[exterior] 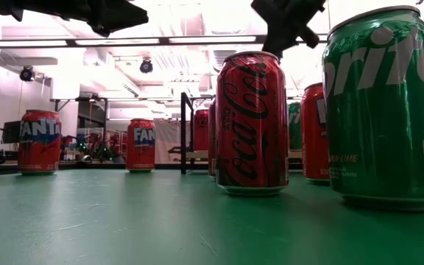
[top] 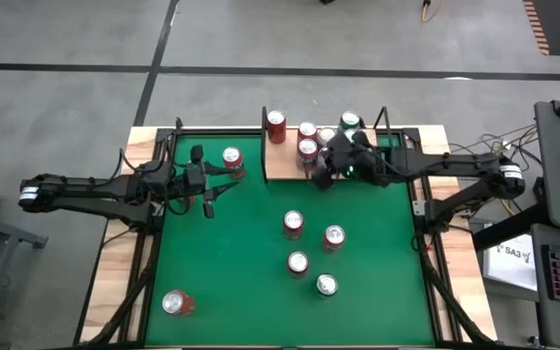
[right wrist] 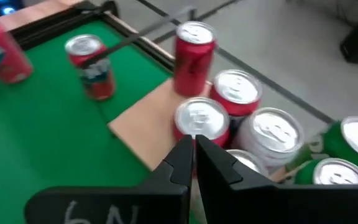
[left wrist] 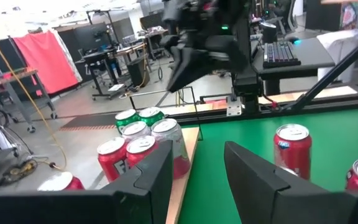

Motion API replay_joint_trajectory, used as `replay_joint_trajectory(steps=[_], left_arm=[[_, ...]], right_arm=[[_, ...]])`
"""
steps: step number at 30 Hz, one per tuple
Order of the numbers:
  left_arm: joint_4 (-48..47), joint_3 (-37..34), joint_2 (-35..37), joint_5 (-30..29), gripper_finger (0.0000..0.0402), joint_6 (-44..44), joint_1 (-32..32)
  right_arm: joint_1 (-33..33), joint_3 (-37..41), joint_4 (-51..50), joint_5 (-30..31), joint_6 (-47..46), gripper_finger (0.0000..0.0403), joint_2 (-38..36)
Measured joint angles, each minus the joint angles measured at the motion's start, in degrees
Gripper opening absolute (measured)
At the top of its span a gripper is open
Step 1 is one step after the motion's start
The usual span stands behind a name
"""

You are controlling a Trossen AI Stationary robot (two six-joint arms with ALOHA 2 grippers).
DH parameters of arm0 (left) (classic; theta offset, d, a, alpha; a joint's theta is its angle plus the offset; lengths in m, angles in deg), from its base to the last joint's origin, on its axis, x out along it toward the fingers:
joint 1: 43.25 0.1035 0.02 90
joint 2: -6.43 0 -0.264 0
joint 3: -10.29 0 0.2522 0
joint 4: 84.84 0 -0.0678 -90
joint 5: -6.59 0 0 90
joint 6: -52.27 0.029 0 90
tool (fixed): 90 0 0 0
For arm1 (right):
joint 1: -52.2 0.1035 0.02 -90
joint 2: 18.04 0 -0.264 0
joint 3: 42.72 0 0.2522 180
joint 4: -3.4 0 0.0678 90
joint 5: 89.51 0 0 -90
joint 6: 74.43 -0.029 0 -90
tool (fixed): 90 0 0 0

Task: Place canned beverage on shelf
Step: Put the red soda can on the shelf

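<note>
Hovering over the shelf (top: 282, 161) at twelve o'clock on the table, the right gripper (right wrist: 194, 151) had its fingers pressed together, empty, above a red can (right wrist: 201, 122) among the others standing there. The left gripper (left wrist: 197, 177), fingers parted, held nothing at nine o'clock, beside a Fanta can (top: 232, 160).

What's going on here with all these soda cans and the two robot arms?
Two arms are stocking cans onto a small wooden shelf at the far edge of the green table. Several cans already stand on it. The right end effector hangs over the shelf, shut and empty. The left end effector hangs over the table beside a red can, its fingers parted, gripping nothing. More loose cans wait on the table.
</note>
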Motion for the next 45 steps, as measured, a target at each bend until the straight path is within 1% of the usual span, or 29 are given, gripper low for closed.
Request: replay_joint_trajectory(steps=[6, 11, 16, 19, 25, 32, 39, 41, 45], left_arm=[[-0.90, -0.54, -0.04, 0.04, 0.0128, -8.89, -0.69], [-0.43, -0.96, -2.02, 0.44, 0.0128, -14.99, -2.76], [4.90, -0.96, -5.62, 0.44, 0.0128, -19.21, -5.24], [8.67, -0.96, -7.63, 0.44, 0.0128, -20.53, -6.61], [13.34, -0.98, -9.89, 0.46, 0.0128, -21.69, -8.60], [19.34, -0.98, -12.48, 0.44, 0.0128, -26.11, -9.74], [25.47, -0.50, -18.16, 0.44, 0.0128, -27.84, -11.08], [25.72, 0.60, -19.97, 0.44, 0.0128, -27.89, -11.08], [25.89, 3.85, -23.56, 0.44, 0.0128, -27.16, -11.08]], right_arm=[[8.89, 0.34, -0.05, 5.87, 0.43, 0.0009, -0.33], [15.12, 0.80, -0.13, 6.33, 0.14, 0.0009, -0.33], [19.83, 2.65, -0.01, 6.41, -0.48, 0.0009, -0.33], [21.65, 4.49, 0.04, 6.46, -2.67, 0.0009, -0.33], [24.60, 9.21, -0.01, 6.38, -8.60, 0.0009, -0.33], [27.91, 13.98, -0.54, 5.26, -13.89, 0.0009, -0.33], [30.09, 15.38, -0.57, 6.04, -12.35, 0.0009, -0.39], [30.55, 15.38, -0.36, 7.84, -10.61, 0.0009, -0.44], [31.38, 15.69, -0.01, 13.52, -6.49, 0.0009, -0.81]])
